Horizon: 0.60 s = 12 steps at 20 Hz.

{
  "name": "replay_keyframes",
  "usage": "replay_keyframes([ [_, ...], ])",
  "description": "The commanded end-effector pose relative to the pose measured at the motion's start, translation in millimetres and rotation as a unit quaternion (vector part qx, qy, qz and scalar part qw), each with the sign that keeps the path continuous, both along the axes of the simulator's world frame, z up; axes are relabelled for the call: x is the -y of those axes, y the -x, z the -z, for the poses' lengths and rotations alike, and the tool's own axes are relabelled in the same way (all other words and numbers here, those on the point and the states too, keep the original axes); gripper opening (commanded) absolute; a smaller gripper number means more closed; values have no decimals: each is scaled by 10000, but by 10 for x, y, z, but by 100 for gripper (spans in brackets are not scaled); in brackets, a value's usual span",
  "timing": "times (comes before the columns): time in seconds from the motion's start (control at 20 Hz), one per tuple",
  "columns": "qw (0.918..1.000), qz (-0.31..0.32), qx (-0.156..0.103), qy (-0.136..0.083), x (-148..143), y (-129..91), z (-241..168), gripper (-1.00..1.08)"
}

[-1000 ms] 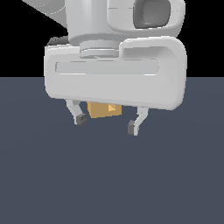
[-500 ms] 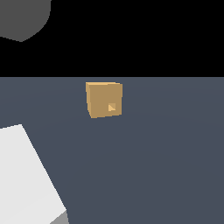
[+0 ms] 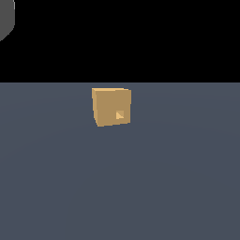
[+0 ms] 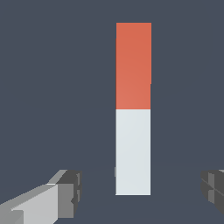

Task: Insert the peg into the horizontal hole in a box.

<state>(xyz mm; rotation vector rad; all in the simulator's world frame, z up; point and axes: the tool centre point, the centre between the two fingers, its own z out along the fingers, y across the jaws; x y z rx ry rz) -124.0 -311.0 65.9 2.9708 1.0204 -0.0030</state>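
Note:
The box (image 3: 111,106) is a tan cube on the dark grey floor in the exterior view, with the hole (image 3: 119,115) low on its facing side, a small square with a lighter triangular patch. The peg (image 4: 133,108) shows only in the wrist view: a long bar, half orange-red, half white, lying flat on the floor. My gripper (image 4: 142,190) is open above the peg's white end, its fingers (image 4: 68,192) wide on either side and not touching it. The gripper is out of the exterior view.
A rounded grey part of the arm (image 3: 5,18) shows at the upper corner on the exterior view's left. The dark grey floor (image 3: 140,187) stretches all around the box.
The arm, which filled the exterior view in front of the box a second ago, has swung out towards the exterior view's left. The box has not moved.

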Motion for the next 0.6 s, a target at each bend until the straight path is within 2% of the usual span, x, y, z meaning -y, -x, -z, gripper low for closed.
replay_keyframes([
  [0.0, 10000, -4, 0, -1, -6, -2, 25, 100],
  [0.55, 10000, 24, 6, -6, -4, 18, 460, 100],
])
